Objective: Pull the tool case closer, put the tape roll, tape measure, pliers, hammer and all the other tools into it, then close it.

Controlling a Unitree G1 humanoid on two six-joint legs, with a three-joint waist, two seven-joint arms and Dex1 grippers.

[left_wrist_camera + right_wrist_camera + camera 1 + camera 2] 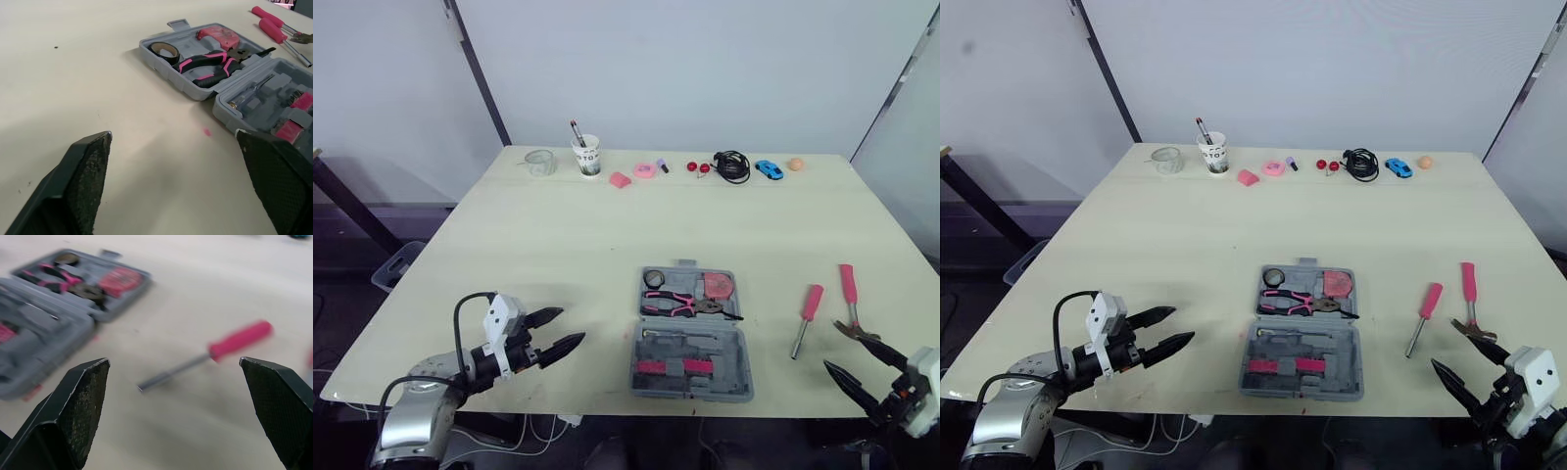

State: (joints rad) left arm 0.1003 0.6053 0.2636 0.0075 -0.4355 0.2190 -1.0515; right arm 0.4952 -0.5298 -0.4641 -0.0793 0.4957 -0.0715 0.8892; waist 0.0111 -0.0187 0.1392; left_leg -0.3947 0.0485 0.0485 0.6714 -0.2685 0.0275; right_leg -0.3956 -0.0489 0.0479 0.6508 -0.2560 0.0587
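Observation:
The grey tool case lies open near the table's front middle. Its far half holds a black tape roll, a pink tape measure and pink-handled pliers. Its near half holds small pink bits. To the right of the case, a pink screwdriver and a pink-handled hammer lie on the table. My left gripper hovers open at the front left, pointing toward the case. Over the front right edge, my right gripper is open just before the hammer's head, and the screwdriver lies ahead of it.
Along the far edge stand a glass cup, a paper cup with a pen, small pink items, a black cable, a blue toy car and an orange ball.

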